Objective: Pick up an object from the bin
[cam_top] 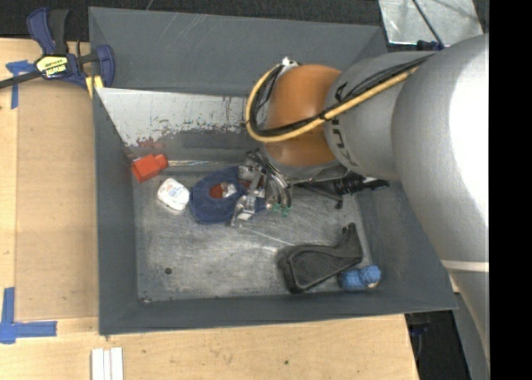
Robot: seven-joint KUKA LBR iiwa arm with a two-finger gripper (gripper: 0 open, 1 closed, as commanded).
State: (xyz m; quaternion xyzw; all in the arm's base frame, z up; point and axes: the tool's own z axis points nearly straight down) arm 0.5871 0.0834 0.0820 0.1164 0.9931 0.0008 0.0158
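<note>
now the gripper (259,193) is low in the bin (116,245), near its middle, with a blue cloth (206,205) just beside at nine o'clock; whether the claw is spread or closed i cannot tell.

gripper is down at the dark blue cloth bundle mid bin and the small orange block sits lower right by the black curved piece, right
Not quite. The camera view shows the small orange block at the upper left, by the bin's back wall, near a small white round thing. The gripper is at the dark blue cloth bundle, as you say.
</note>
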